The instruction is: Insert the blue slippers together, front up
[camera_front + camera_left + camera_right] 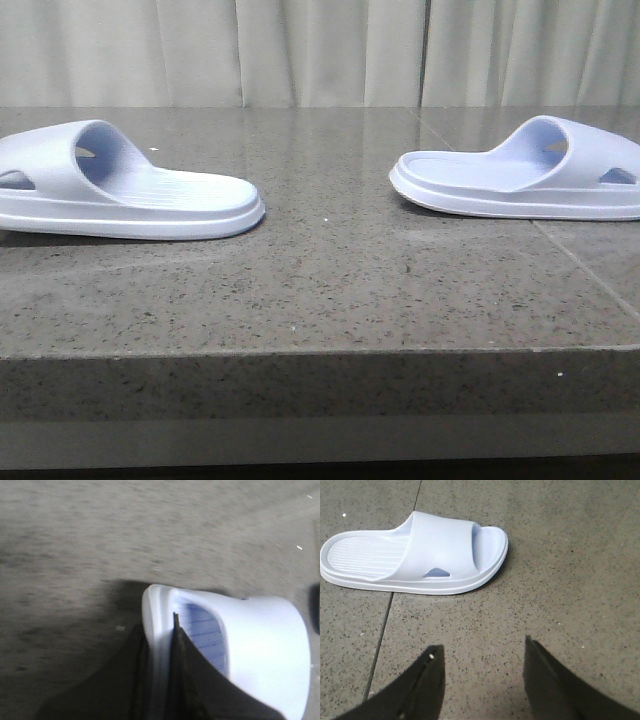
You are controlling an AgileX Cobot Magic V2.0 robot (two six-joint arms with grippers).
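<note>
Both slippers, the left slipper [130, 195] and the right slipper [525, 175], are a plain pale lavender-blue with fine ridged lines across their footbeds. The table [320, 290] is grey-brown stone speckled with black and white flecks. The far curtain [320, 50] is off-white. The gripper fingers [427, 687] are black.

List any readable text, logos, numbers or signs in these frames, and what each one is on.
None readable in any view.
Left slipper: plain moulded surface, ridges only; its rim sits between the left pincer fingers, view blurred.
Right slipper: no brand or size mark visible on strap or footbed.
Stone table: speckle only, no labels.
Right pincer: open, empty, unmarked.
</note>
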